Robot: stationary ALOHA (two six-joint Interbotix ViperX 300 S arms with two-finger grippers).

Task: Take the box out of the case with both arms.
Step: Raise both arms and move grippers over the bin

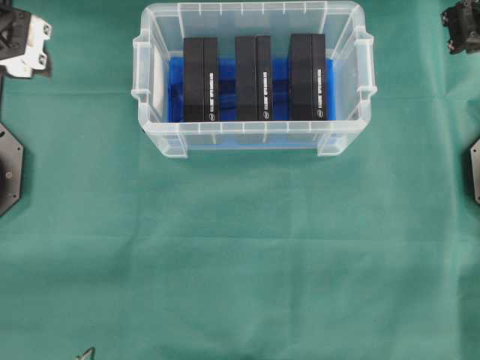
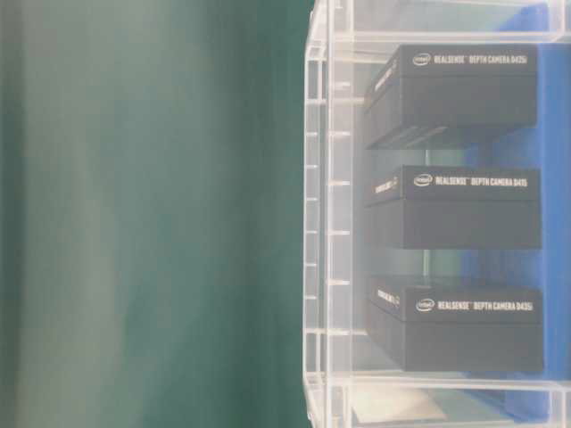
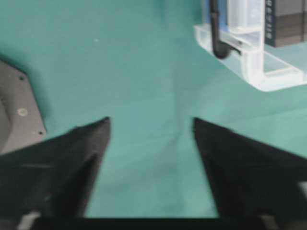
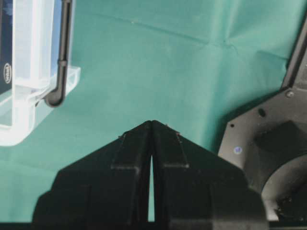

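The clear case [image 1: 247, 139] stands at the back middle of the green cloth, with a blue lining on its floor. Three black boxes stand side by side inside it: left box [image 1: 201, 79], middle box [image 1: 253, 77], right box [image 1: 307, 76]. The table-level view shows them through the case wall [image 2: 326, 214]. My left gripper [image 1: 22, 41] is at the far back left, well away from the case. Seen from its wrist, the left gripper [image 3: 151, 122] is open over bare cloth. My right gripper [image 1: 463, 28] is at the far back right. Its wrist view shows the right gripper [image 4: 152, 122] shut, holding nothing.
Arm base plates sit at the left edge [image 1: 9, 169] and the right edge [image 1: 475, 169]. A corner of the case [image 3: 259, 62] shows at the upper right of the left wrist view. A small dark object [image 1: 88, 352] lies at the front left.
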